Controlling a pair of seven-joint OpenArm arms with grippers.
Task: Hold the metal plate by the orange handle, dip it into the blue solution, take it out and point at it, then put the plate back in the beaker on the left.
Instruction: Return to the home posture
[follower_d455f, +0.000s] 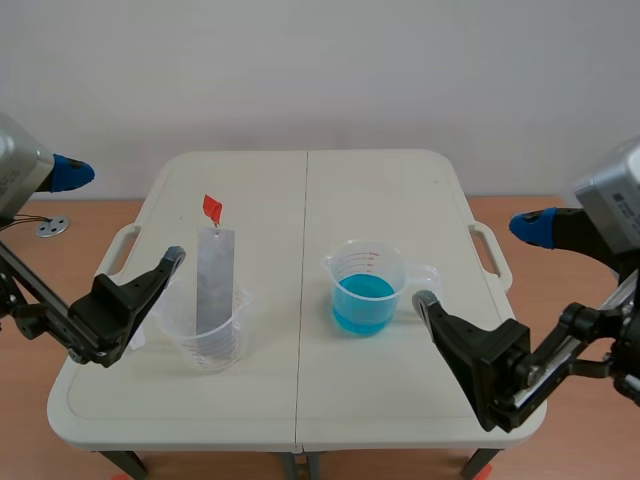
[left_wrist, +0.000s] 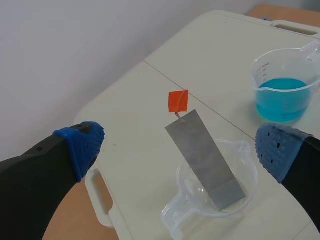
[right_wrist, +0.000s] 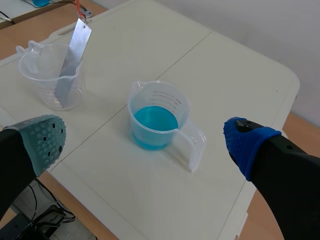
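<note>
As the left gripper (left_wrist: 181, 147) hangs wide open and empty, closing on the orange handle (left_wrist: 178, 101) just ahead seems the next move.

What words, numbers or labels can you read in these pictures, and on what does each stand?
No text can be read.
Beaker of blue solution: printed scale marks and figures, too small to read.
Clear beaker: faint scale marks, too small to read.
Metal plate and orange handle: no writing seen.
</note>
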